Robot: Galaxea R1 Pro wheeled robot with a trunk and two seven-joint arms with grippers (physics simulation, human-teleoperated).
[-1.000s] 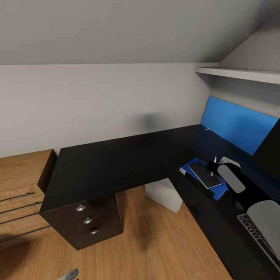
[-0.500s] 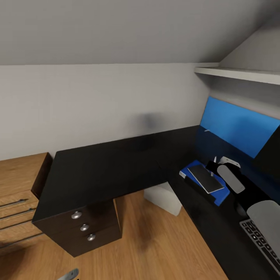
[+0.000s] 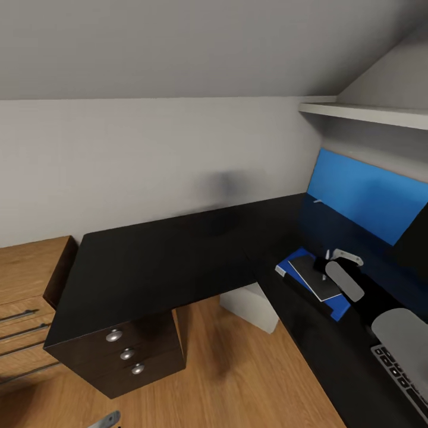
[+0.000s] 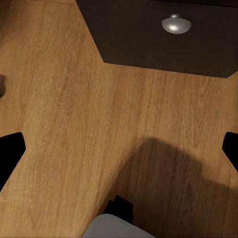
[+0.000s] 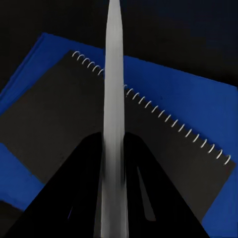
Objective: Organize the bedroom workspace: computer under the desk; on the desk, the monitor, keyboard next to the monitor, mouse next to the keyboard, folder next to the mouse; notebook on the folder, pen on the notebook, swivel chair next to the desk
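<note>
The black desk (image 3: 160, 261) is spread across the frame's middle. At right, a blue folder (image 3: 334, 306) is topped by the notebook (image 5: 59, 129). The pen (image 5: 113, 114) is clenched in the right gripper (image 5: 111, 198) above them. Left gripper's (image 4: 119, 148) fingers are held wide apart.

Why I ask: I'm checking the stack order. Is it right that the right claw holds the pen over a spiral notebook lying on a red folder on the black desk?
Not quite: the folder is blue, not red, as the right wrist view shows. The rest holds: the right claw grips the pen over the spiral notebook on the black desk.
</note>
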